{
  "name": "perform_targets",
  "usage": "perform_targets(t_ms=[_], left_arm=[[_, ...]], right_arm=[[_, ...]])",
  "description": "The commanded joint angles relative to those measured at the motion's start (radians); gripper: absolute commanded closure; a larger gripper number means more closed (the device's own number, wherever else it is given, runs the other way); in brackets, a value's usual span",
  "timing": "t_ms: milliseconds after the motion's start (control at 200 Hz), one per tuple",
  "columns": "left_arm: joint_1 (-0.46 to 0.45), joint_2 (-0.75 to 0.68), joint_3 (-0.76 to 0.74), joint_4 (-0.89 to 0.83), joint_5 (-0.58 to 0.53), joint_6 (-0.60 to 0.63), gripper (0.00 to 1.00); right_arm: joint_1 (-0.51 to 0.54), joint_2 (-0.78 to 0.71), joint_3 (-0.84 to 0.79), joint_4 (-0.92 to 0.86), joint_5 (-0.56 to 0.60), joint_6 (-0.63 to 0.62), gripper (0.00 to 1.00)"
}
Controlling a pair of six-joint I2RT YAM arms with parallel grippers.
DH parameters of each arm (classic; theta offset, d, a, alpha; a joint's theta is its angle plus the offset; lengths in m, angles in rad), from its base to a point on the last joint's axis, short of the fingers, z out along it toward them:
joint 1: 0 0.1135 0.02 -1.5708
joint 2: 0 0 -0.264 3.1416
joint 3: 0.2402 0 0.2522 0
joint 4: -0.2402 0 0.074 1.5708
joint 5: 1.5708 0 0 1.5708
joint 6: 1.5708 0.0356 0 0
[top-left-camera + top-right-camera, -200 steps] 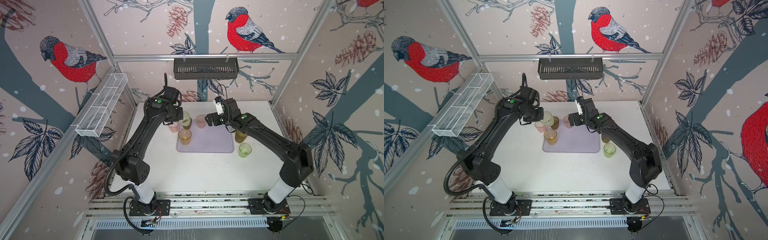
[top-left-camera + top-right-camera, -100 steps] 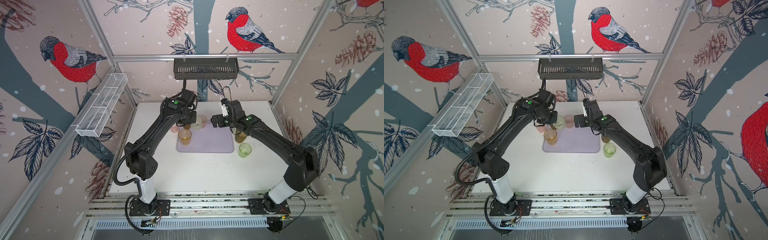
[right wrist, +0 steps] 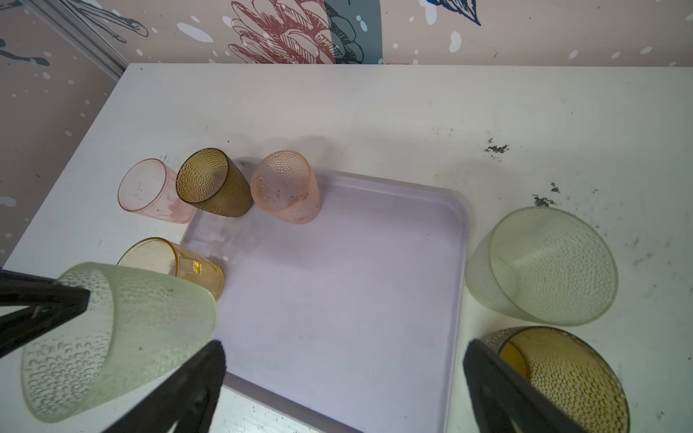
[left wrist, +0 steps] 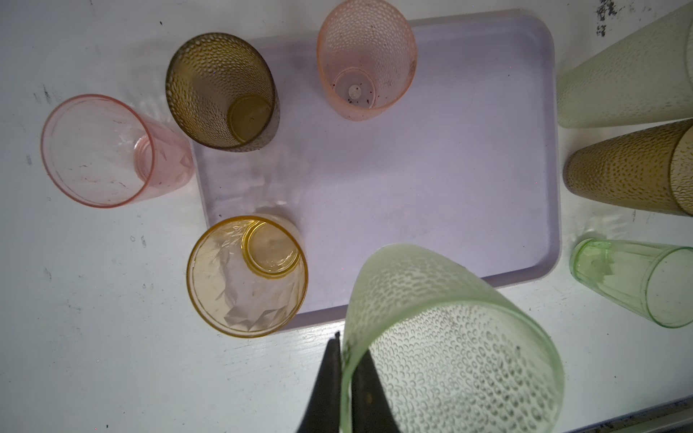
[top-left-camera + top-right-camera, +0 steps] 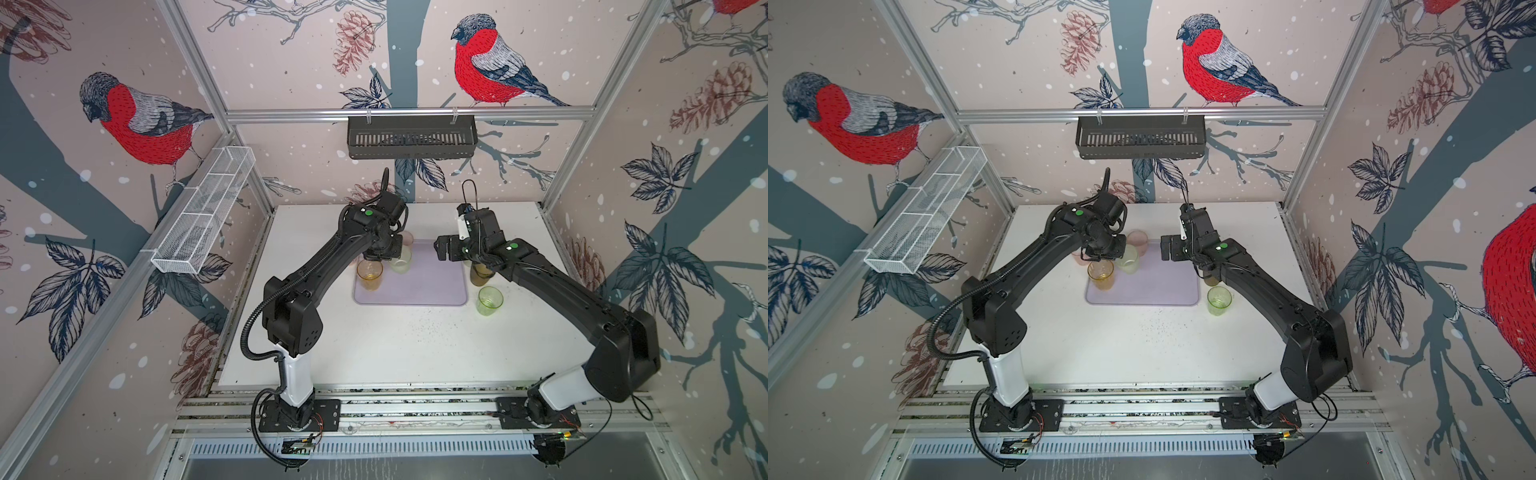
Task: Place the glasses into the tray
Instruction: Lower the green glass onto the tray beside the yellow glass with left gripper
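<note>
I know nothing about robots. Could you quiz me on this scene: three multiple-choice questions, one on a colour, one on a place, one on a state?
1. The tray is: A red; B pale lilac; C black.
2. The bright green glass stands: A in the tray; B held in the air; C on the table beside the tray.
3. The left tool is: A open and empty; B shut on the tray's rim; C shut on the rim of a pale frosted green glass.
Answers: B, its floor looks lilac; C, it sits just outside the tray's edge; C, two fingers pinch the glass wall.
</note>
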Motion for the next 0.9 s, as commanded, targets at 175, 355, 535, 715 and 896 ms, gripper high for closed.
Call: perform_targets(t_ms=[175,355,535,715,896], left_arm=[[-0.004,0.014,-0.048,0.049,-0.021,-0.023,1.00],[-0.005,0.028,-0.075,0.078,-0.015,-0.025,1.00],[-0.005,0.050,-0.074,0.088,-0.019,-0.028,1.00],[-0.005,0.074,-0.068,0.095,-0.019,-0.027,1.00],[-0.005,0.097,-0.063,0.092,-0.025,-0.024,1.00]], right_arm=[[-0.001,-0.020,-0.003,0.013,0.014,0.000,0.00],[-0.001,-0.029,-0.023,0.026,0.002,0.010,0.00],[0.005,-0.029,-0.029,0.025,0.000,0.013,0.00],[0.003,-0.030,-0.034,0.028,0.005,0.011,0.00],[0.002,-0.027,-0.032,0.034,0.008,0.012,0.00]])
